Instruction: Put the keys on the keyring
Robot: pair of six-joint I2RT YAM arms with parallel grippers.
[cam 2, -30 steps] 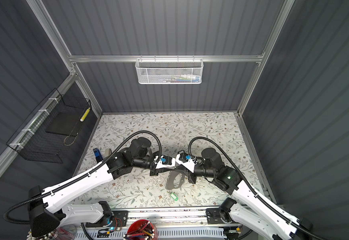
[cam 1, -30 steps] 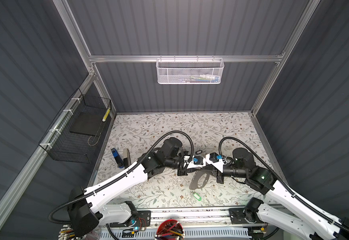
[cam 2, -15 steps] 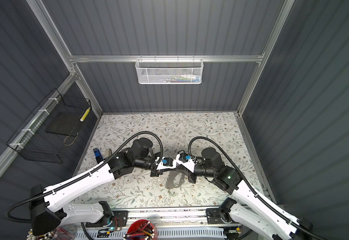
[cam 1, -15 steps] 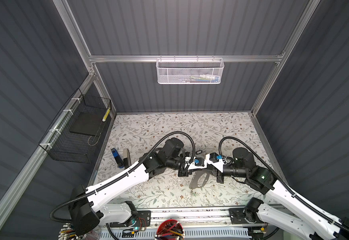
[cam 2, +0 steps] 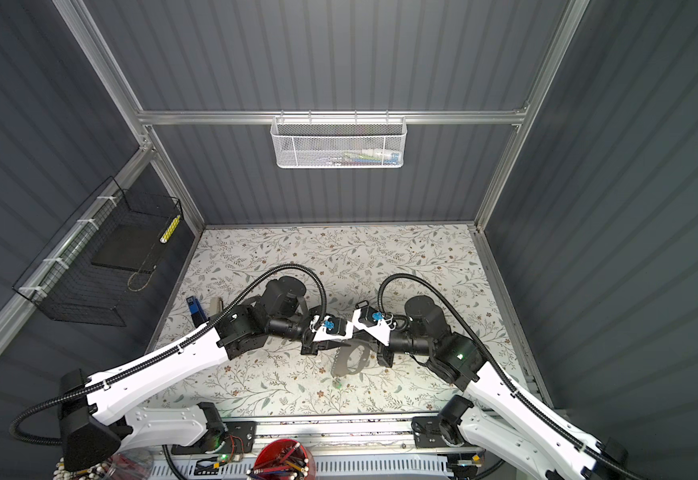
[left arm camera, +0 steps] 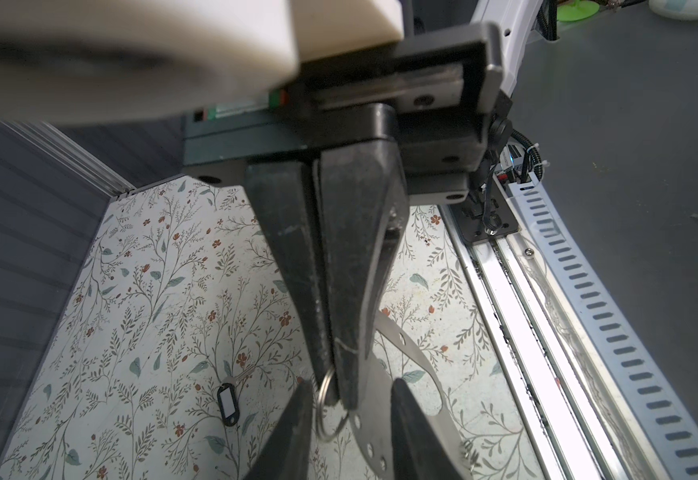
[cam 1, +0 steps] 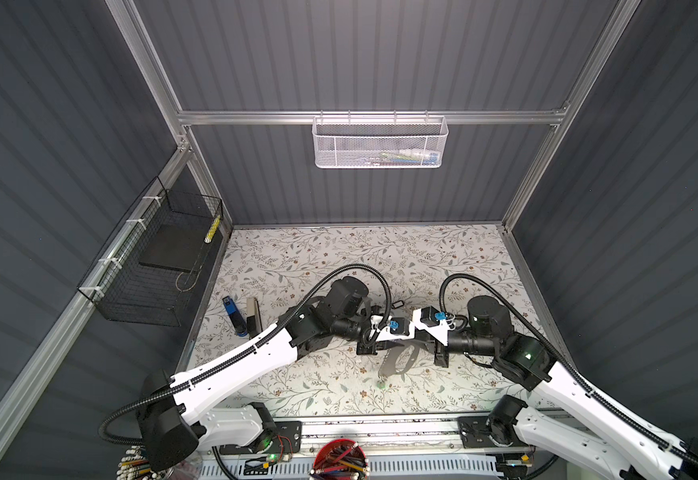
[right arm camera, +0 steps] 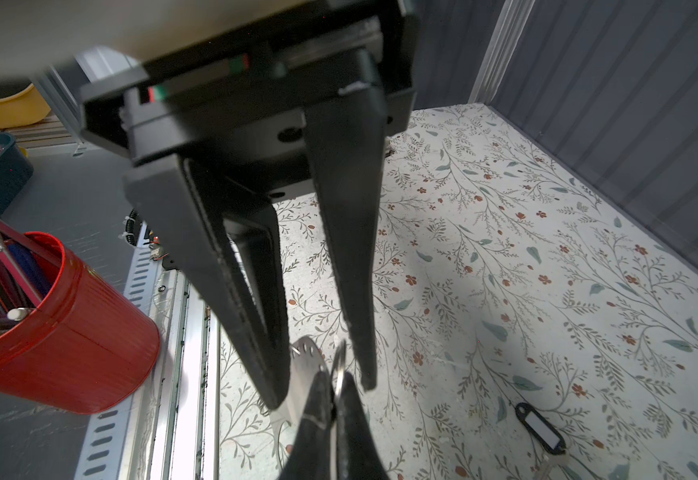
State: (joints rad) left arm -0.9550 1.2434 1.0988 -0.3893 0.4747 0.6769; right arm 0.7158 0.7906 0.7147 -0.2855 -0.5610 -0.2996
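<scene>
Top views: floral mat point(cam 1: 339, 257), grey ribbed walls point(cam 1: 360, 62). Wrist views: left gripper point(right arm camera: 321, 388) spread; right gripper point(left arm camera: 336, 397) clamped on keyring point(left arm camera: 420, 361).

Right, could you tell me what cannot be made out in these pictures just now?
- Green tag: a tiny speck in both top views; hanging or lying, unclear.
- Where wire ring meets keyring: covered by the right tool in the left wrist view.
- What holds the keyring up: white camera mounts cover its top in both top views.
- Black tag's key: blurred at the right wrist view's edge.
</scene>
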